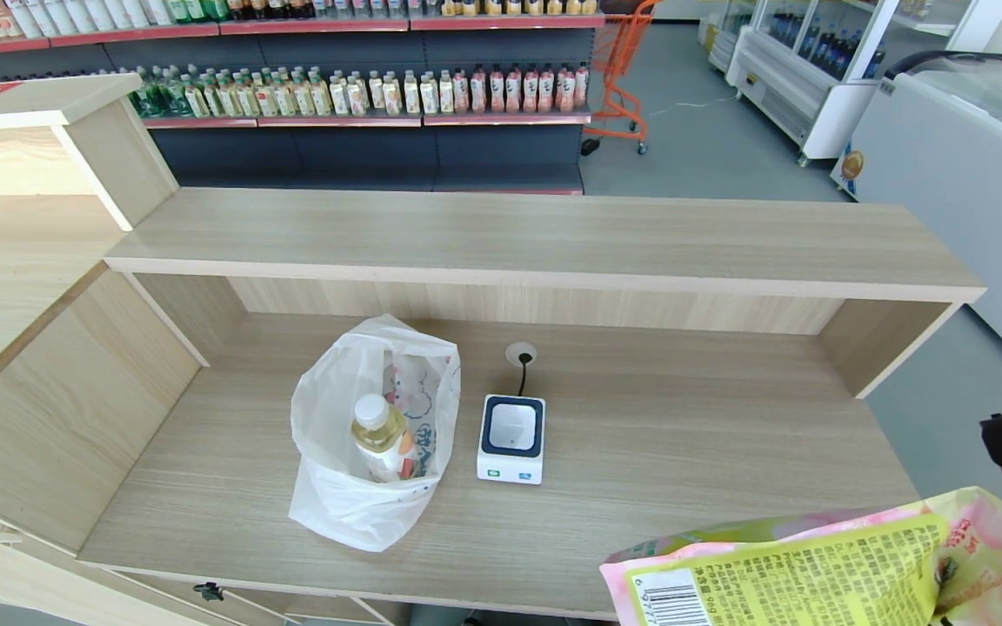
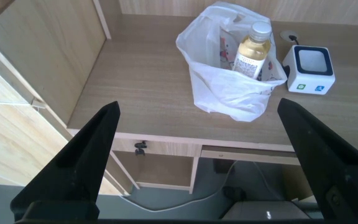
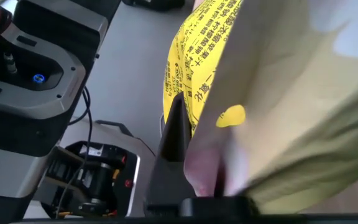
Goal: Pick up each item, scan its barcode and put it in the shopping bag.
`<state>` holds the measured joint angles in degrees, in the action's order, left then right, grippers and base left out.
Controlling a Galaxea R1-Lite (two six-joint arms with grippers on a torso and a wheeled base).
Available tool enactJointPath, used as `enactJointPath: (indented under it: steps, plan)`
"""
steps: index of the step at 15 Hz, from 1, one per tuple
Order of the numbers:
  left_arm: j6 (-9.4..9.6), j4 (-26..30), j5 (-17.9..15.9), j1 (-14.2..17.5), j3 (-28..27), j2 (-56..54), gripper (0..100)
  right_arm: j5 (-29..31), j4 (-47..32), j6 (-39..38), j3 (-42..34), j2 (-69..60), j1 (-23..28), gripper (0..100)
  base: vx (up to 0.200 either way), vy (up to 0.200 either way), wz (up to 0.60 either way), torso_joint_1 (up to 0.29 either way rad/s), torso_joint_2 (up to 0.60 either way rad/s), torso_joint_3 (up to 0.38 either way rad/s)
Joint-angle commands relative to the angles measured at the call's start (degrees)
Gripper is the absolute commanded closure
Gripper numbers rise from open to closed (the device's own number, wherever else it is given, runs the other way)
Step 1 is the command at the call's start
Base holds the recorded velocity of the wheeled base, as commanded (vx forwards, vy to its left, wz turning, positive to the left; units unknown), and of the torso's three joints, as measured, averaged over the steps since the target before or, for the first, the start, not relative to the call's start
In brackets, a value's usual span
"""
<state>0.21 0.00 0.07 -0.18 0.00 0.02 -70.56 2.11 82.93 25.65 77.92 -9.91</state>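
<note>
Pink, yellow and green, one snack packet (image 1: 814, 565) is nearest, by the counter's near right corner. The right gripper (image 3: 191, 155) pinches it, a dark finger pressed against its printed face. The left gripper (image 2: 199, 112) hangs just off the counter's front edge, its two fingers spread wide with nothing between them. On the counter (image 1: 684, 452) stands one white shopping bag (image 1: 353, 504), mouth open, with one capped bottle (image 1: 379, 435) upright inside. One scanner (image 1: 511, 439) stands just beside the bag on its right. Bare wood runs from the scanner to the right side wall. A raised ledge (image 1: 553, 235) closes the back.
</note>
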Motion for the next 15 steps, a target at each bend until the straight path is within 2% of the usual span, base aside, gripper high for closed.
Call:
enactJointPath:
  steps: [1, 5, 6, 7, 8, 9, 10, 11, 12, 13, 14, 15]
  plan:
    - [-0.03, 0.0, 0.01, 0.01, 0.0, -0.02, 0, -0.02, 0.0, -0.23, 0.1, -0.67, 0.24, 100, 0.0, 0.0, 0.0, 0.0, 0.0, 0.0]
    - [-0.03, 0.0, 0.01, 0.01, 0.0, -0.02, 0, -0.02, -0.18, -1.99, 0.72, -1.02, 0.42, 100, 0.0, 0.0, 0.0, 0.0, 0.0, 0.0]
    - [-0.03, 0.0, 0.01, 0.01, 0.0, -0.02, 0, 0.16, -0.18, -8.23, 2.04, -3.04, 1.74, 100, 0.0, 0.0, 0.0, 0.0, 0.0, 0.0]
    - [-0.03, 0.0, 0.01, 0.01, 0.0, -0.02, 0, 1.83, -0.35, -18.6, 2.65, -6.2, 5.34, 100, 0.0, 0.0, 0.0, 0.0, 0.0, 0.0]
    - [-0.03, 0.0, 0.01, 0.01, 0.0, -0.02, 0, 5.08, -0.35, -34.94, 2.3, -11.74, 8.86, 100, 0.0, 0.0, 0.0, 0.0, 0.0, 0.0]
    - [0.06, 0.0, 0.01, 0.01, 0.0, -0.02, 0, 10.35, -0.35, -54.19, 2.12, -17.19, 10.0, 100, 0.0, 0.0, 0.0, 0.0, 0.0, 0.0]
    - [0.06, 0.0, 0.01, 0.01, 0.0, -0.02, 0, 18.44, -0.26, -74.41, 2.83, -22.11, 9.03, 100, 0.0, 0.0, 0.0, 0.0, 0.0, 0.0]
    - [0.06, 0.0, 0.01, 0.01, 0.0, -0.02, 0, 27.76, -0.44, -95.24, 4.94, -25.1, 2.79, 100, 0.0, 0.0, 0.0, 0.0, 0.0, 0.0]
    - [-0.03, 0.0, 0.01, 0.01, -0.09, -0.02, 0, 36.19, -0.97, -111.15, 6.96, -26.15, -4.94, 100, 0.0, 0.0, 0.0, 0.0, 0.0, 0.0]
    - [-0.03, 0.0, 0.01, 0.01, 0.0, -0.02, 0, 41.82, -2.02, -118.88, 8.98, -25.8, -8.99, 100, 0.0, 0.0, 0.0, 0.0, 0.0, 0.0]
    - [0.06, 0.0, 0.01, 0.01, 0.0, -0.02, 0, 50.96, -5.45, -132.85, 13.99, -23.43, -13.73, 100, 0.0, 0.0, 0.0, 0.0, 0.0, 0.0]
    - [-0.03, 0.0, 0.01, 0.01, 0.0, -0.02, 0, 52.81, -6.33, -138.83, 15.84, -22.38, -15.05, 100, 0.0, 0.0, 0.0, 0.0, 0.0, 0.0]
